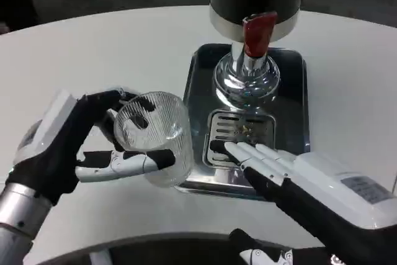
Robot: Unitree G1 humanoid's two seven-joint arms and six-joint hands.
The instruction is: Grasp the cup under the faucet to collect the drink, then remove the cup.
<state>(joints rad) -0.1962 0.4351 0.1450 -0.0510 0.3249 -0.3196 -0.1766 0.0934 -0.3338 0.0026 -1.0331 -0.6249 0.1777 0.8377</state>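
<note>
left hand [68, 147] fingers clamp the cup [155, 138]; right hand [291, 172] fingers straight, together, above the drip tray [198, 85].

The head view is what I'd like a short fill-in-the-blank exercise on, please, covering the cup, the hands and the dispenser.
1. The ribbed clear cup is held by the ____ hand.
2. The dispenser's tap lever is coloured ____.
3. The right hand holds its fingertips over the slotted ____ of the steel tray.

Missing words: left; red; grate
</note>
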